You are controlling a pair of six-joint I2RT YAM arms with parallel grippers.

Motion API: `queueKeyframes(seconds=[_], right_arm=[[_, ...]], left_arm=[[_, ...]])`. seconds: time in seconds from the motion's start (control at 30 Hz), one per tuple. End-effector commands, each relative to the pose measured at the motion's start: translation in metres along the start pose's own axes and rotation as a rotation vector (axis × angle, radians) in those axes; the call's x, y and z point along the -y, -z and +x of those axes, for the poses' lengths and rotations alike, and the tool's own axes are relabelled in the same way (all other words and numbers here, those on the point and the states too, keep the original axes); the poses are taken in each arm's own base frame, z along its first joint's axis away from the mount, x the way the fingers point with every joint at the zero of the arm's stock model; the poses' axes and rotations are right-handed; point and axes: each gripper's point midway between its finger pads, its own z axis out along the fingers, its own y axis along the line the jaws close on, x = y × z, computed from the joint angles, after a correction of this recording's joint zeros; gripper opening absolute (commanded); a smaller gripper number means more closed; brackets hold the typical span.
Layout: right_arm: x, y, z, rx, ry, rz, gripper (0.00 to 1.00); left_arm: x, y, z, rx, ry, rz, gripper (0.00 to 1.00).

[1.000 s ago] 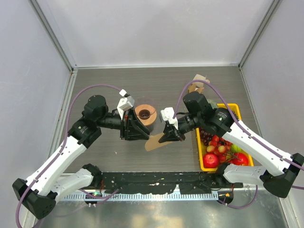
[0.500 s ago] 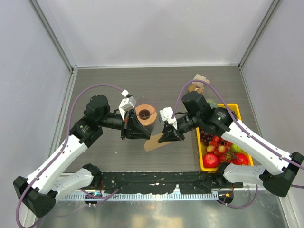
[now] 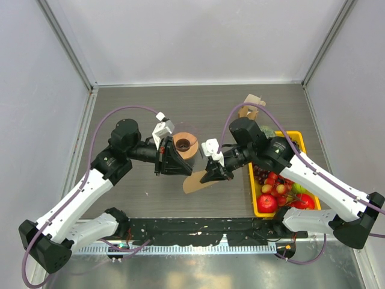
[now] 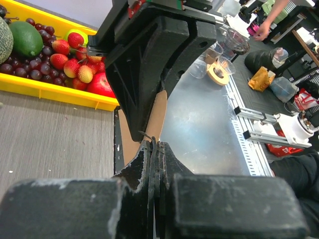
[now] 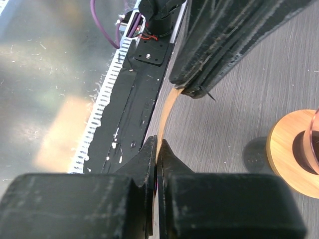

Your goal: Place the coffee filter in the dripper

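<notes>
The coffee filter (image 3: 194,182) is a thin tan paper held edge-up well above the table, in front of the dripper (image 3: 183,145). My right gripper (image 3: 204,179) is shut on the filter's right edge; in the right wrist view the paper (image 5: 167,112) rises straight out of the jaws (image 5: 157,142). My left gripper (image 3: 186,173) is shut on the opposite edge, and its tips (image 4: 153,144) pinch the tan sheet (image 4: 158,112). The dripper's orange-brown collar (image 5: 299,154) stands upright on the table, apart from both grippers.
A yellow fruit tray (image 3: 298,137) with grapes, apples and other fruit lies at the right. A bunch of brown paper filters (image 3: 249,105) sits behind it. The arms' black base rail (image 3: 198,232) runs along the near edge.
My left gripper has closed from partly open onto the filter's left edge and shifted slightly right. The right gripper stayed shut on the filter.
</notes>
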Motion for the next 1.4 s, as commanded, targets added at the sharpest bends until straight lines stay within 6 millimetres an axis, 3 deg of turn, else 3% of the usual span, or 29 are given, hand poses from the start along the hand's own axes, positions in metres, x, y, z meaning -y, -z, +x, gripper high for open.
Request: queueKeyframes(seconds=[0.0,0.57,0.8,1.37], right_arm=[[-0.006,0.005,-0.017,0.029,0.082,-0.011,0.05],[-0.011,0.011,-0.016,0.027,0.110,0.001,0.05],[-0.011,0.010,-0.014,0.021,0.105,0.000,0.05],[-0.002,0.008,-0.021,0.027,0.100,0.015,0.05]], left_arm=[[0.002,-0.002,-0.005,0.014,-0.020,0.029,0.00],[-0.001,0.001,-0.002,0.029,0.016,0.032,0.00],[0.001,0.001,-0.010,0.049,-0.004,0.040,0.00],[0.000,-0.002,0.000,0.032,0.003,0.041,0.00]])
